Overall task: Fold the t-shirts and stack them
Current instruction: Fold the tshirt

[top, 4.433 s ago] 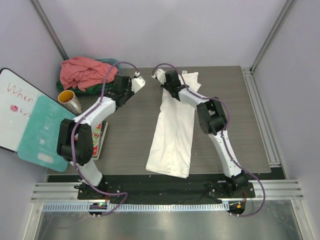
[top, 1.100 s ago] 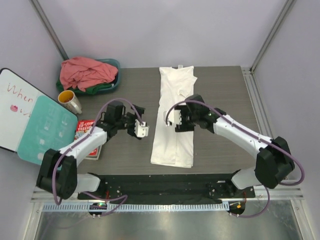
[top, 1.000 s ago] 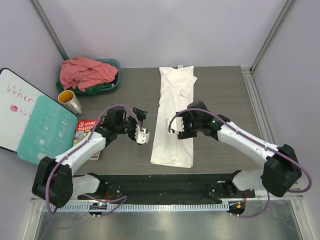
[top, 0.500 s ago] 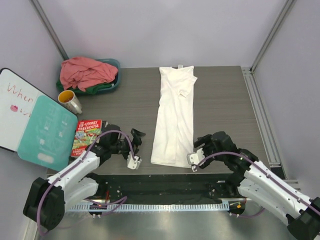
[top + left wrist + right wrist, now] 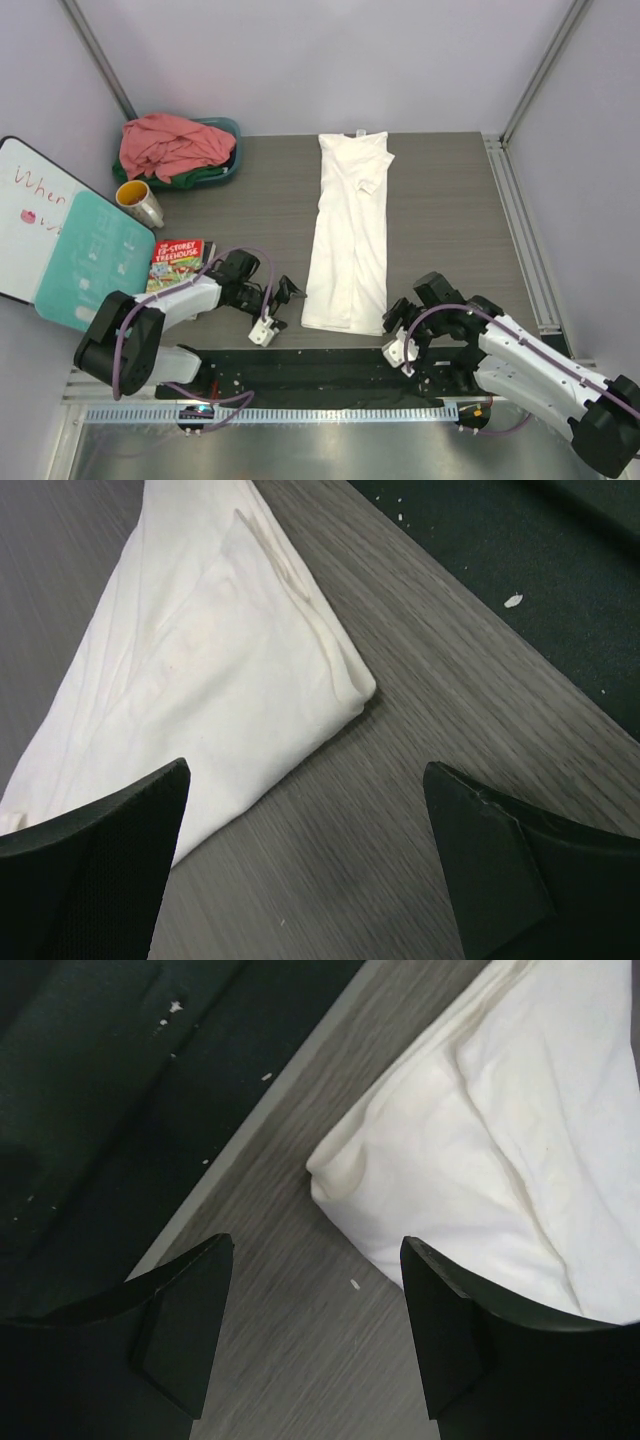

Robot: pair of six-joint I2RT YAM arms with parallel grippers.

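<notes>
Left gripper and right gripper, both spread wide, should pinch all white t-shirt layers at its near-edge corners.

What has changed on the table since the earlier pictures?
The left fingers and right fingers drew back from the far end of the table to its near edge and hang open beside the near corners of the white shirt, which lies straighter and flat. The pink shirt and mug stayed put.

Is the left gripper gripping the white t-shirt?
No: the left gripper is open and the white t-shirt lies flat on the table, unheld.
</notes>
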